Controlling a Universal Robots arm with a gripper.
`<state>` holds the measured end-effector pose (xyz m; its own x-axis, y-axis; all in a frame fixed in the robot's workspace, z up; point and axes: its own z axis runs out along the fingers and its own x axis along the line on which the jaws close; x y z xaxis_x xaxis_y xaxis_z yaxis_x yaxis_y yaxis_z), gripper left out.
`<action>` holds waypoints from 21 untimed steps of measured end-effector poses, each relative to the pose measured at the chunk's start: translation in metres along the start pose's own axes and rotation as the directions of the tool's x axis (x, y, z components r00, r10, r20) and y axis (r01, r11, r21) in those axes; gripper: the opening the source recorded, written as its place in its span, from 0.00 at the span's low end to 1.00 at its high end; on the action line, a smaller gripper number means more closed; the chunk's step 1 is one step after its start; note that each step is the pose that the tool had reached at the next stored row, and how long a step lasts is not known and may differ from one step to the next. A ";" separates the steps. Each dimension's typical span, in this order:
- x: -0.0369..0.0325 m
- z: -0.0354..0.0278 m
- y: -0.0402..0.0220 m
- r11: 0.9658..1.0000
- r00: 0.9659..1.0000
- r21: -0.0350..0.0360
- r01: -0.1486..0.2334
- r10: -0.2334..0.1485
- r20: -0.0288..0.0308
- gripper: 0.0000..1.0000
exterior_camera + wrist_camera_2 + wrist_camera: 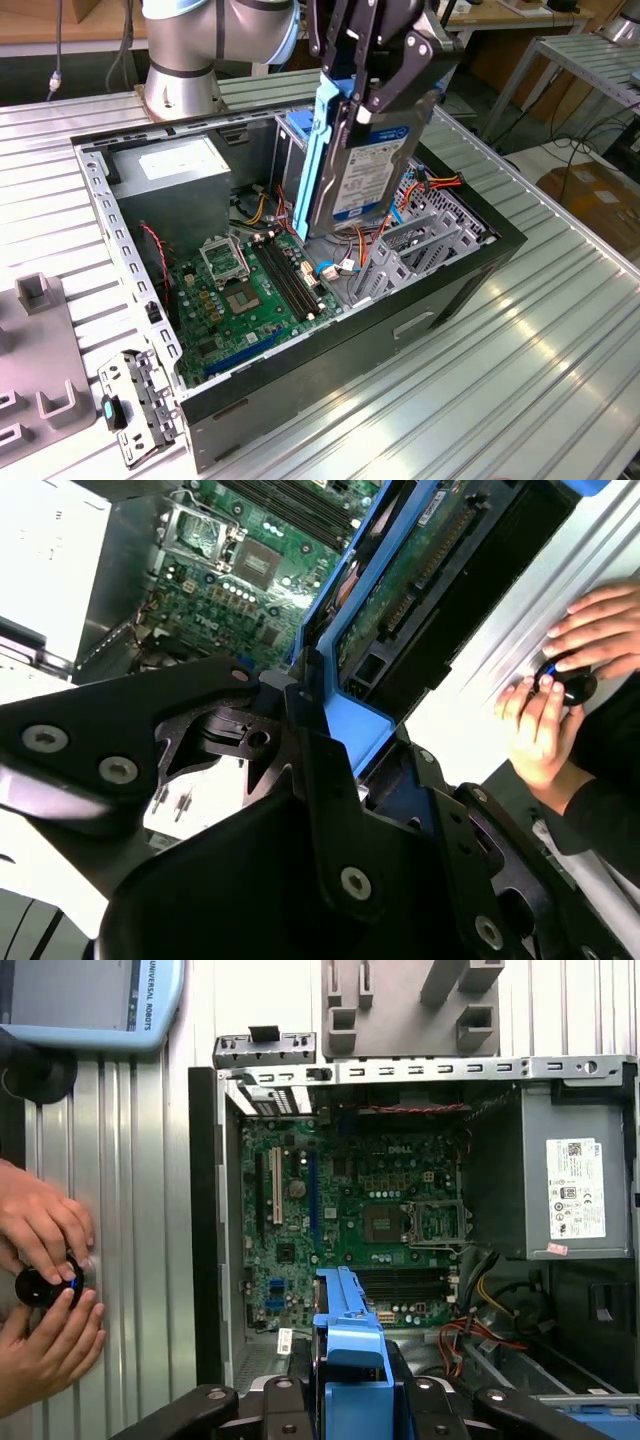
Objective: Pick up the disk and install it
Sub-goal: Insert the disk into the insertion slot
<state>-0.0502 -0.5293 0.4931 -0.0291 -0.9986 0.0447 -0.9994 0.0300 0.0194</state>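
Although the disk (375, 165) is already off the desk (560, 330) and in the tool's grip, the install half of the job looks undone: the disk hangs on edge over the open computer case (440, 300), its lower end just above the cables (440, 182) and clear of any slot. The ribbed metal desk carries the case, which lies on its side with its cover off. Inside it, from big to small, sit the grey power supply (170, 175) in the far corner, the green motherboard (235, 290) on the floor of the case, and the bare metal drive cage (415, 245) at the exterior view's right, with nothing seated in it as far as I can judge. The disk, in its blue carrier, has its label side facing the exterior camera and its circuit side (430, 580) showing in the second wrist view. The tool (365, 95) is pinched on the disk's upper end, 1 black finger on each face. Outside the case, in the first wrist view, a person's hand (40, 1222) rests on a small black knob (40, 1285).
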 end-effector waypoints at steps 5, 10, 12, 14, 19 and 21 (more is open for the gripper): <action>0.0040 0.0013 -0.0135 1.000 1.000 0.000 0.000 0.000 -0.002 0.37; 0.0061 0.0025 -0.0344 1.000 1.000 0.000 0.000 0.000 -0.005 0.37; 0.0069 0.0030 -0.0446 1.000 1.000 0.000 0.000 0.000 -0.007 0.37; 0.0078 0.0038 -0.0557 1.000 1.000 0.000 0.000 0.000 -0.010 0.37; 0.0079 0.0040 -0.0599 1.000 1.000 0.000 0.000 0.000 -0.011 0.37; 0.0079 0.0039 -0.0600 1.000 1.000 0.000 0.000 0.000 -0.011 0.37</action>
<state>0.0094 -0.5392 0.4884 -0.0291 -0.9980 0.0559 -0.9994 0.0302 0.0190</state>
